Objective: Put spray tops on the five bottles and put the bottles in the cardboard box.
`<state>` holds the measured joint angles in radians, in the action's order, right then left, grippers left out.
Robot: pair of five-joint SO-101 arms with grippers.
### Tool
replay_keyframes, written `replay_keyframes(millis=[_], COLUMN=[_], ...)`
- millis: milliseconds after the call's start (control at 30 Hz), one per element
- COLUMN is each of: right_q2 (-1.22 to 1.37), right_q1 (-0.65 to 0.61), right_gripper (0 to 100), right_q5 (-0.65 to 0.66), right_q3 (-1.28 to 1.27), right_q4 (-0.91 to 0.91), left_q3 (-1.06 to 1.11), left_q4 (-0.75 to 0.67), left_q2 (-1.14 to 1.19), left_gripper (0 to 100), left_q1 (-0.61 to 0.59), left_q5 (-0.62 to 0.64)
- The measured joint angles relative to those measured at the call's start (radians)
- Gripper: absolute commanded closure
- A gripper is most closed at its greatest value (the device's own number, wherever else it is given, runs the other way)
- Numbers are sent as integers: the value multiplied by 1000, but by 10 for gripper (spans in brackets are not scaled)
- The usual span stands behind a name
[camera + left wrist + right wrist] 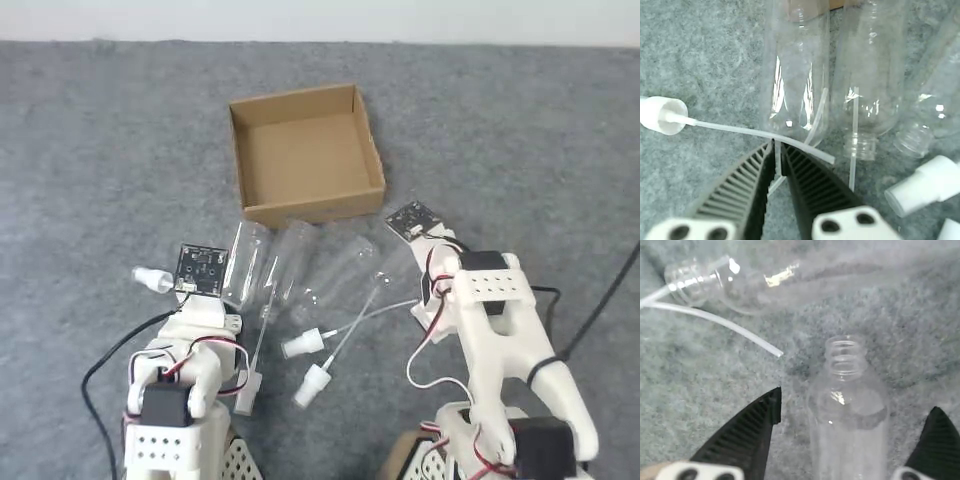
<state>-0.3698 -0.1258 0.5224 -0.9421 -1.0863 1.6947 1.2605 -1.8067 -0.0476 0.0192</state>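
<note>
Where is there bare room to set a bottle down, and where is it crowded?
Bare carpet lies left of the cardboard box, right of it and behind it; the box itself holds nothing. Crowded: the strip between the box's near wall and the arms, where bottles and spray tops with long tubes lie close together.

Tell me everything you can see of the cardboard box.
The cardboard box is plain brown, roughly square and shallow, open at the top with no flaps showing. It is empty, its bare floor in sight. It sits upright on the grey carpet, turned slightly askew, just beyond the row of clear bottles lying on their sides. Whether the nearest bottles touch its front wall cannot be told.
</note>
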Motion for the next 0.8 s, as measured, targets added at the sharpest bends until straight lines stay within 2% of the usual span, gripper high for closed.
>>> replay_keyframes(millis=[100,333,800], right_q2=[-2,-2,-2], right_q1=[-2,-2,0], right_gripper=[621,748,750], right_q5=[0,0,6], right_q3=[-8,-9,-9], right_q4=[3,3,3], left_q3=[0,0,0], left_q4=[0,0,0], left_q2=[0,0,0], left_gripper=[983,983,983], left_q1=[0,0,0], left_q5=[0,0,-2])
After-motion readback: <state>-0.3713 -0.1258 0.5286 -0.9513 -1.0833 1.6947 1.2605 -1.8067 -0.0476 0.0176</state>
